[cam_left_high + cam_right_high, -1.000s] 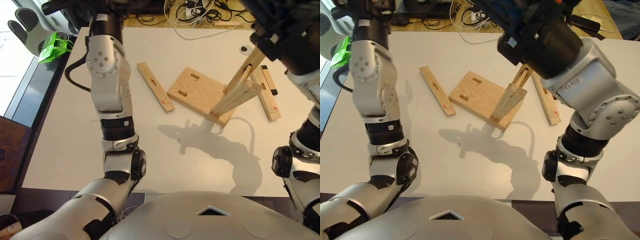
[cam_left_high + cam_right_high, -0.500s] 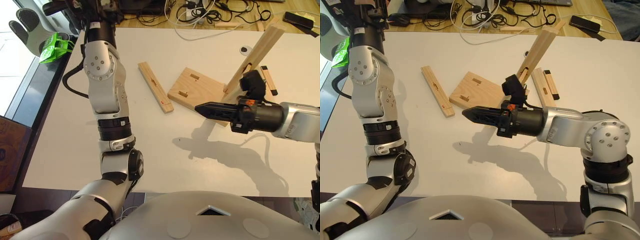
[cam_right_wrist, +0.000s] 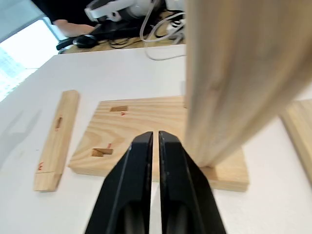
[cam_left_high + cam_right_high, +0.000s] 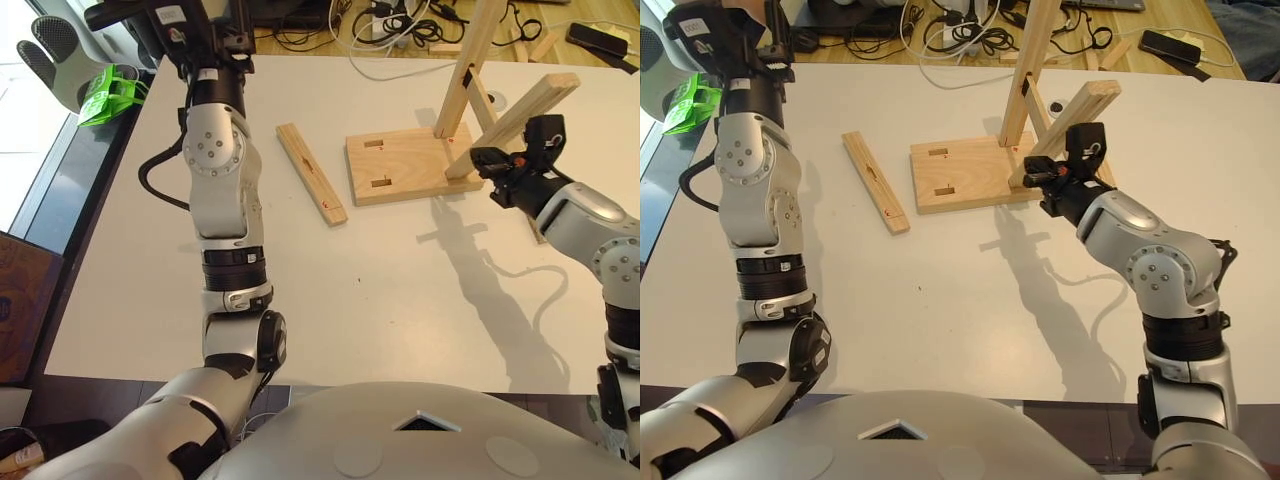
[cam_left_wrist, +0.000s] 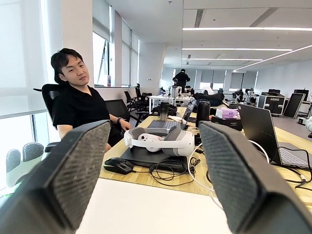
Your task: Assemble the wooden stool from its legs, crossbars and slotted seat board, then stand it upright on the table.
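The white bench ends at a far edge strewn with cables, with an office beyond; the seat board lies flat far right, holding an upright leg and a tilted leg, a loose leg just left; broad surface runs to the near edge. The left claw hangs spread over the far-left corner; the right claw, pressed together on nothing, sits beside the tilted leg, having crossed a skewed board's front half a second ago.

Pale bare wood, grain showing, on the rectangular slotted seat board; same on the square-cut legs standing in it and the loose slotted bar beside it. Smooth matt white table beneath. Smooth black plastic right gripper fingers; grainy dark left gripper pads.
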You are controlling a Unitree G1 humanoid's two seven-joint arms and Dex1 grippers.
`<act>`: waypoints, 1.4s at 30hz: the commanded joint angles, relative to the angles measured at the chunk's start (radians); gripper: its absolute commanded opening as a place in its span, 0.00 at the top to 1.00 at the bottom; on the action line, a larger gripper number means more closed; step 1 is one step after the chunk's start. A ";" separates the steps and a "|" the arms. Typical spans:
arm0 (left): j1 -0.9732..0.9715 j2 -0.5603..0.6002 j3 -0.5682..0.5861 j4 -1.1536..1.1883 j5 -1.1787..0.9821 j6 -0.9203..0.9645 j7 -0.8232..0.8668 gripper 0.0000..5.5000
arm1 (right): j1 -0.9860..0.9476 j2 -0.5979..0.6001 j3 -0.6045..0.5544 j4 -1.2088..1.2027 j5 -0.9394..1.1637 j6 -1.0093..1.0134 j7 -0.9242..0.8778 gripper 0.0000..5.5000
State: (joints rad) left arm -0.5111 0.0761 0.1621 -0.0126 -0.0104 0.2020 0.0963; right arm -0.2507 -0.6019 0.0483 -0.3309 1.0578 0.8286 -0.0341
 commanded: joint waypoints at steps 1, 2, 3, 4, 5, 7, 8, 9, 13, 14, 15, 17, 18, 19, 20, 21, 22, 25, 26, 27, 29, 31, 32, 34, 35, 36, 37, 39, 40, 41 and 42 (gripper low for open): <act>0.027 0.008 -0.016 0.004 0.010 -0.010 -0.006 0.39 | -0.077 0.052 0.029 -0.012 -0.116 -0.076 0.111 0.96; 0.025 0.005 -0.022 0.008 0.007 -0.010 -0.009 0.39 | -0.086 0.065 0.050 -0.007 -0.199 -0.122 0.105 0.96; 0.022 0.001 -0.028 0.011 0.005 -0.010 -0.012 0.39 | -0.097 0.079 0.083 0.001 -0.292 -0.170 0.095 0.96; 0.021 -0.001 -0.032 0.013 0.003 -0.010 -0.014 0.39 | -0.108 0.090 0.118 0.012 -0.378 -0.211 0.092 0.96; 0.020 -0.003 -0.035 0.012 0.001 -0.010 -0.014 0.39 | -0.123 0.113 0.154 0.036 -0.454 -0.237 0.087 0.96; 0.019 -0.005 -0.039 0.008 -0.002 -0.007 -0.015 0.39 | -0.164 0.175 0.214 0.123 -0.570 -0.256 0.065 0.96; 0.016 -0.006 -0.041 0.009 -0.003 -0.006 -0.017 0.39 | -0.173 0.196 0.232 0.157 -0.618 -0.264 0.061 0.96; 0.013 -0.007 -0.042 0.011 -0.005 -0.006 -0.017 0.39 | -0.182 0.217 0.245 0.199 -0.654 -0.281 0.074 0.96; 0.009 -0.014 -0.046 0.019 -0.007 -0.008 -0.015 0.39 | -0.262 0.300 0.229 0.394 -0.747 -0.417 0.157 0.96; 0.009 -0.017 -0.047 0.019 -0.007 -0.008 -0.015 0.39 | -0.296 0.318 0.214 0.451 -0.769 -0.457 0.160 0.96; 0.010 -0.019 -0.047 0.019 -0.008 -0.007 -0.014 0.39 | -0.330 0.334 0.200 0.508 -0.790 -0.492 0.163 0.96; 0.011 -0.023 -0.049 0.018 -0.008 -0.006 -0.014 0.39 | -0.376 0.358 0.175 0.597 -0.825 -0.549 0.170 0.96; 0.012 -0.025 -0.051 0.018 -0.008 -0.005 -0.014 0.39 | -0.390 0.369 0.162 0.632 -0.840 -0.572 0.168 0.96; 0.013 -0.027 -0.052 0.017 -0.009 -0.004 -0.015 0.39 | -0.397 0.379 0.152 0.657 -0.854 -0.589 0.167 0.96; 0.014 -0.027 -0.053 0.016 -0.009 -0.004 -0.016 0.39 | -0.393 0.385 0.141 0.669 -0.868 -0.597 0.158 0.96; 0.015 -0.027 -0.054 0.016 -0.009 -0.002 -0.019 0.39 | -0.380 0.386 0.131 0.668 -0.886 -0.597 0.145 0.96; 0.018 -0.026 -0.054 0.016 -0.009 -0.002 -0.021 0.39 | -0.363 0.385 0.120 0.659 -0.900 -0.595 0.132 0.96; 0.023 -0.022 -0.052 0.022 -0.009 -0.004 -0.027 0.39 | -0.287 0.358 0.091 0.594 -0.965 -0.599 0.090 0.96; 0.027 -0.022 -0.051 0.020 -0.008 -0.004 -0.027 0.39 | -0.260 0.345 0.081 0.566 -0.989 -0.599 0.079 0.96; 0.030 -0.022 -0.051 0.019 -0.007 -0.004 -0.027 0.39 | -0.228 0.332 0.064 0.528 -1.003 -0.589 0.070 0.96; 0.036 -0.022 -0.050 0.016 -0.006 -0.005 -0.026 0.39 | -0.172 0.306 0.032 0.455 -1.024 -0.566 0.063 0.96; 0.041 -0.019 -0.047 0.014 -0.006 -0.006 -0.025 0.39 | -0.123 0.284 0.001 0.384 -1.035 -0.541 0.066 0.96; 0.041 -0.018 -0.047 0.016 -0.006 -0.006 -0.026 0.39 | -0.095 0.270 -0.020 0.344 -1.039 -0.530 0.067 0.96; 0.042 -0.015 -0.044 0.019 -0.005 -0.009 -0.027 0.39 | -0.060 0.255 -0.060 0.295 -1.043 -0.517 0.064 0.96; 0.042 -0.014 -0.044 0.020 -0.005 -0.009 -0.026 0.39 | -0.052 0.249 -0.088 0.288 -1.048 -0.522 0.049 0.96; 0.043 -0.014 -0.044 0.021 -0.004 -0.010 -0.026 0.39 | -0.052 0.245 -0.116 0.291 -1.058 -0.531 0.027 0.96; 0.043 -0.014 -0.045 0.021 -0.004 -0.009 -0.026 0.39 | -0.058 0.246 -0.139 0.300 -1.068 -0.535 0.004 0.96; 0.042 -0.014 -0.048 0.021 -0.005 -0.007 -0.027 0.39 | -0.097 0.267 -0.184 0.354 -1.092 -0.527 -0.074 0.96; 0.042 -0.014 -0.049 0.020 -0.005 -0.006 -0.028 0.39 | -0.122 0.284 -0.202 0.391 -1.100 -0.526 -0.114 0.96; 0.043 -0.014 -0.050 0.018 -0.005 -0.005 -0.028 0.39 | -0.153 0.307 -0.221 0.437 -1.099 -0.533 -0.158 0.96; 0.044 -0.014 -0.051 0.016 -0.006 -0.003 -0.029 0.39 | -0.196 0.339 -0.243 0.504 -1.087 -0.537 -0.203 0.96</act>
State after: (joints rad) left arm -0.4703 0.0591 0.1155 0.0076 -0.0131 0.1876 0.0730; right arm -0.3777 -0.3109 -0.1604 0.0846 -0.0357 0.2907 -0.1758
